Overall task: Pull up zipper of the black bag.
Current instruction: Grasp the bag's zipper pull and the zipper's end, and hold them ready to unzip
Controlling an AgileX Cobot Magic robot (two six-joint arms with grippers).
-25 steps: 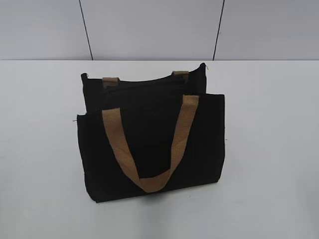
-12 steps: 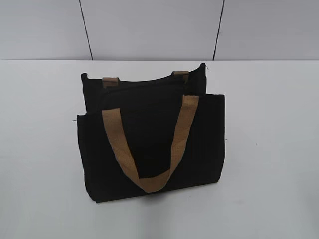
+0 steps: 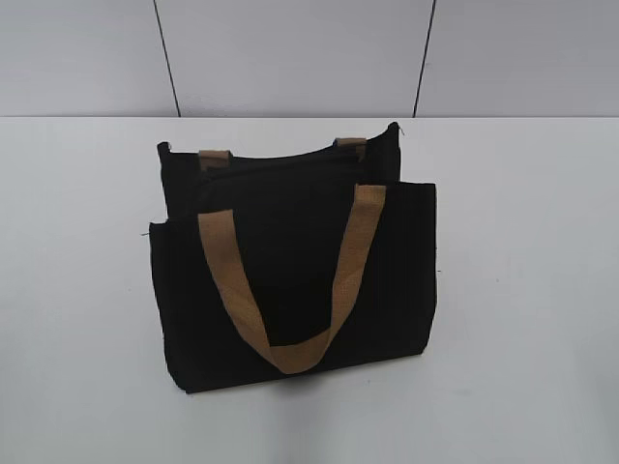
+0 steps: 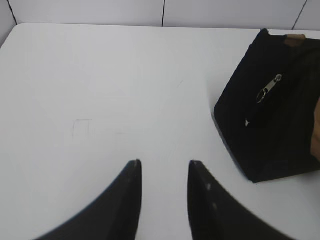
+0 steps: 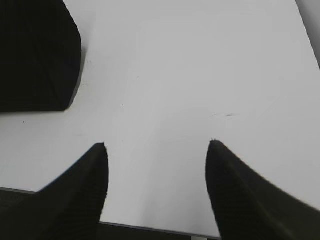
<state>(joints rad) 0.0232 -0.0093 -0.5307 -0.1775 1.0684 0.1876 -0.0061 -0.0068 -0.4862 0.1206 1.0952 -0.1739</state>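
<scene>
The black bag (image 3: 290,271) stands on the white table with a tan strap handle (image 3: 290,290) hanging over its front. Neither gripper shows in the exterior view. In the left wrist view the black bag (image 4: 270,120) is at the right, and the silver zipper pull (image 4: 268,88) lies on its end face. My left gripper (image 4: 164,162) is open and empty over bare table, well left of the bag. In the right wrist view my right gripper (image 5: 157,144) is open and empty, with the black bag (image 5: 35,55) at the upper left.
The white table (image 3: 522,290) runs to a grey panelled wall (image 3: 290,58) at the back. The table's near edge (image 5: 150,227) shows just under the right gripper.
</scene>
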